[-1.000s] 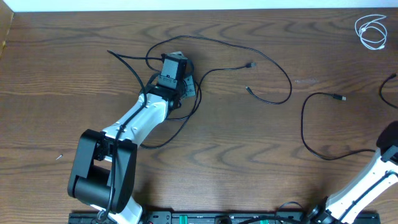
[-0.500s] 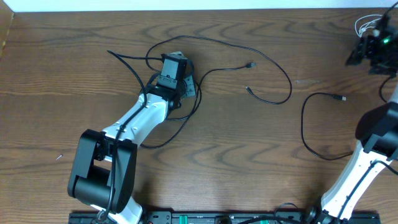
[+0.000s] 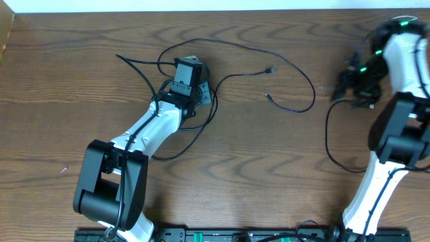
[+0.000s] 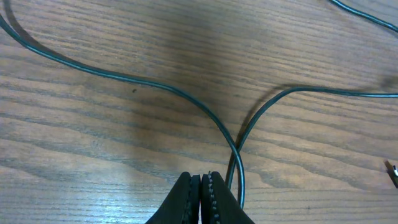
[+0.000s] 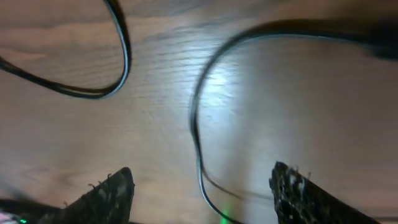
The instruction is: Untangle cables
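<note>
A long black cable lies in loops across the middle of the table, with small plug ends near the centre. My left gripper sits low among its left loops. In the left wrist view it is shut, and two crossing strands of the cable pass just right of the fingers, not between them. My right gripper hangs at the back right. It is open wide over a blurred black strand. The white cable is hidden under the right arm.
Another black strand with a plug end curves down the right side toward the right arm's base. The left arm's base stands at the front left. The table's back edge runs along the top.
The right arm has swung up from the right edge to the back right, then left over the black strand, covering the white cable. The left arm has not moved.
</note>
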Robot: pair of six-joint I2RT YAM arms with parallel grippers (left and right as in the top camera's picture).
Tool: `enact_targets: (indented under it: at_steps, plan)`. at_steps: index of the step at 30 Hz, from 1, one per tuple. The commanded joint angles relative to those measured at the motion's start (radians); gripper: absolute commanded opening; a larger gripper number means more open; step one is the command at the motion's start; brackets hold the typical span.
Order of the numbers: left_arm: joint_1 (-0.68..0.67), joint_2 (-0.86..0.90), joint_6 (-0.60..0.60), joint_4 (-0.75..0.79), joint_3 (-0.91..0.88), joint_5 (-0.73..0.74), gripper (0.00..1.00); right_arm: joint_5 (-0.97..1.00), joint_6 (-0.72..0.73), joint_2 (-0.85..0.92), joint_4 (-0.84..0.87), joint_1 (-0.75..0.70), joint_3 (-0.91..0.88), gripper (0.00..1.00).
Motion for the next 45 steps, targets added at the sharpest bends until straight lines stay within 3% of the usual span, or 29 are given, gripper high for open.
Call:
enact_targets:
  at_steps: [1,10,21,25,29,36,40,45]
  plan:
    - [0.003,-0.001,0.01,-0.003,0.006,-0.006,0.09,0.015,0.053,-0.032,0.09,0.04,-0.097,0.65]
    - [0.003,-0.001,0.01,-0.002,0.006,-0.006,0.08,0.158,0.267,-0.032,0.236,0.068,-0.16,0.57]
    - [0.003,-0.001,0.01,-0.002,0.006,-0.006,0.08,0.176,0.325,-0.031,0.368,0.068,-0.299,0.43]
    - [0.003,-0.001,0.01,-0.002,0.006,-0.006,0.09,0.195,0.342,-0.031,0.436,0.06,-0.341,0.28]
    - [0.003,-0.001,0.01,-0.002,0.006,-0.006,0.08,0.285,0.373,-0.031,0.51,0.01,-0.344,0.02]
    - [0.003,-0.001,0.01,-0.002,0.006,-0.006,0.08,0.346,0.373,-0.032,0.698,-0.13,-0.342,0.01]
    - [0.003,-0.001,0.01,-0.002,0.006,-0.006,0.08,0.359,0.365,-0.031,0.897,-0.259,-0.342,0.02]
    - [0.003,-0.001,0.01,-0.002,0.006,-0.006,0.08,0.211,0.366,-0.031,1.12,-0.397,-0.342,0.03]
